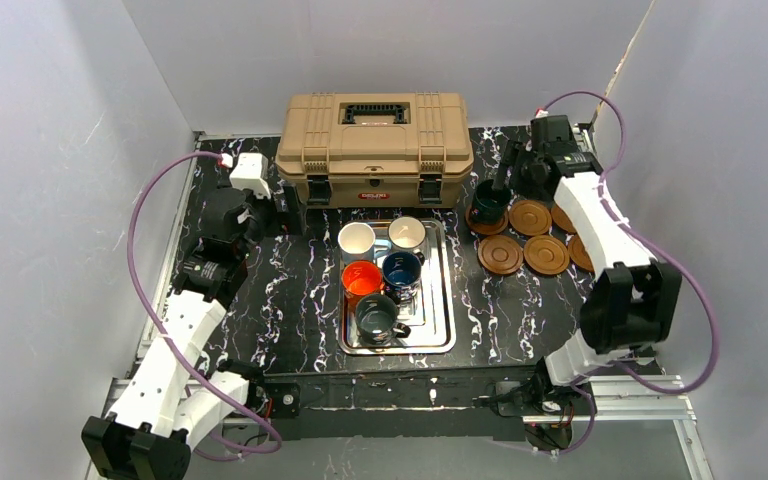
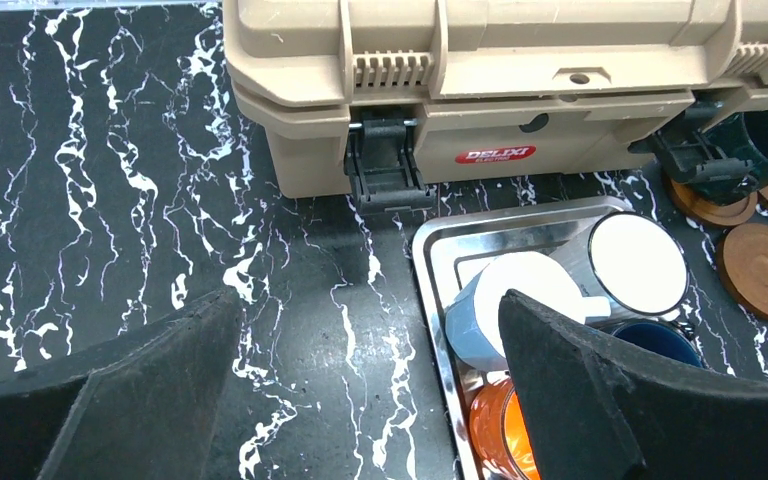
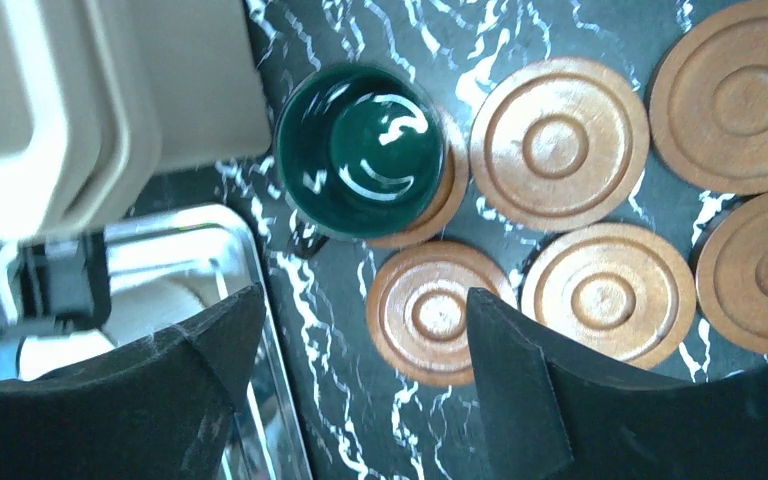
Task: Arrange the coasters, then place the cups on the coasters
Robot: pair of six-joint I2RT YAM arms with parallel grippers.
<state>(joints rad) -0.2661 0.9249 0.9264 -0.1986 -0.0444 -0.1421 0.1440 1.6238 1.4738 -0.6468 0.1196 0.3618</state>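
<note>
A dark teal cup (image 3: 360, 150) stands upright on a brown coaster (image 3: 452, 195) beside the tan toolbox. Several more bare coasters (image 3: 558, 143) lie to its right in two rows (image 1: 546, 254). My right gripper (image 3: 365, 300) is open just in front of the teal cup (image 1: 490, 200), touching nothing. On the steel tray (image 1: 442, 300) stand two cream-white cups (image 1: 357, 238), an orange cup (image 1: 362, 278), a navy cup (image 1: 401, 268) and a dark grey-green cup (image 1: 377, 318). My left gripper (image 2: 368, 300) is open over bare table left of the tray, empty.
The tan toolbox (image 1: 375, 145) fills the back middle of the table, its latches facing the tray. The right arm (image 1: 600, 225) reaches over the rightmost coasters and hides parts of them. The white enclosure walls stand close on both sides.
</note>
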